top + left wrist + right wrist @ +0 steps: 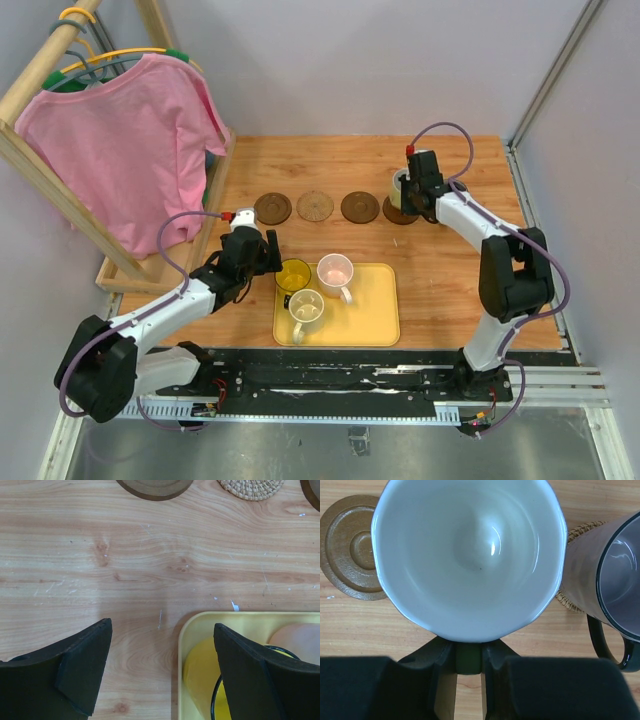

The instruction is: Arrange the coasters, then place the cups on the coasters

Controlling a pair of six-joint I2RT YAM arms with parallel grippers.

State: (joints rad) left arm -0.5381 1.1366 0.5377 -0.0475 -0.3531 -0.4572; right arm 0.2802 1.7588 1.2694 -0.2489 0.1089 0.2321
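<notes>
Right gripper (468,656): clenched on the green handle of the white cup (470,550), bowl filling the upper centre of the right wrist view.
White cup place: upper right of the overhead view, second from the right in the coaster row (315,206), rim of a dark coaster (400,217) showing just below it; seated or hovering, cannot tell.
Neighbours: bare brown coaster (350,555) at left of the wrist view; grey-purple cup (615,575) on a woven coaster (566,601) at right, just beside the white cup.
Left gripper (161,645): released, jaws wide, over the wood at the upper-left corner of the tray (186,630).
Yellow cup (200,680): lower right of the left wrist view, inside the tray, close against the right-hand finger, off centre in the gap.
Turning relation: cup right of the jaws' midline, tray rim crossing the gap; probably a shift rightward before closing.
Nearer arm: left, for all three tray cups.
</notes>
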